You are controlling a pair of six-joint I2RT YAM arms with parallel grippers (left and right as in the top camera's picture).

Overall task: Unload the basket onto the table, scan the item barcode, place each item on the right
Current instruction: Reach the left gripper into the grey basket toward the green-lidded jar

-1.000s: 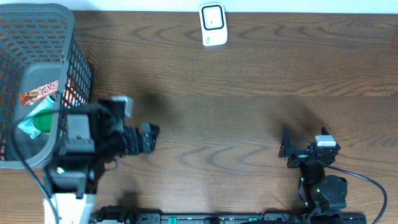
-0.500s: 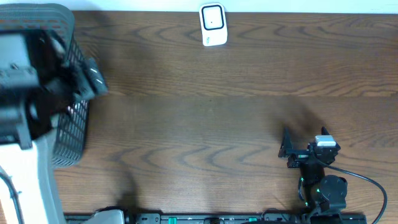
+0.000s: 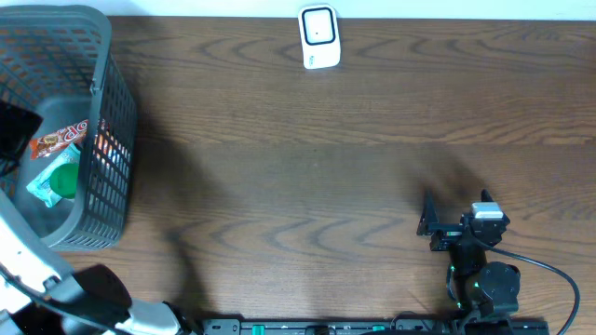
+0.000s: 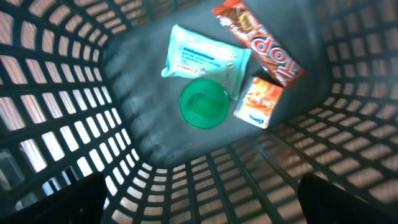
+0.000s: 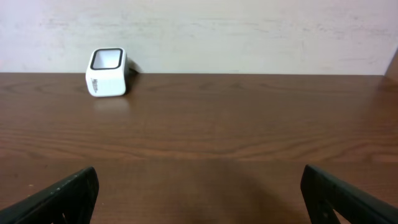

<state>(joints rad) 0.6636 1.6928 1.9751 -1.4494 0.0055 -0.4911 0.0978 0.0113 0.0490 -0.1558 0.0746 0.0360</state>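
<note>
items to scan all sit at the bottom of the basket [image 4: 62,93], straight below the left jaws. i'm looking down into it through the left wrist camera. the two fingers show only as dark tips at the lower corners, spread wide with nothing between them.

below and a little ahead of these jaws lies a pale wipes packet [image 4: 202,62], with a green round lid [image 4: 204,104] touching its near edge. a small orange box [image 4: 258,102] sits just right of the lid. a red-brown snack bar [image 4: 258,43] lies ahead-right, its near end touching the box. i can't make out a barcode on any of them from here.

the bar would be my pick. its long axis runs slantwise to the line between the fingers, so i judge the wrist needs a twist before closing across its narrow width.

the right jaws are also wide and empty, well above the counter [image 5: 249,137] and well apart from the basket — the left arm [image 3: 23,251] is clearly the nearer one. the scanner [image 5: 107,71] stands far ahead-left of the right jaws, at the back of the counter — so whatever i lift must cross over to it.
</note>
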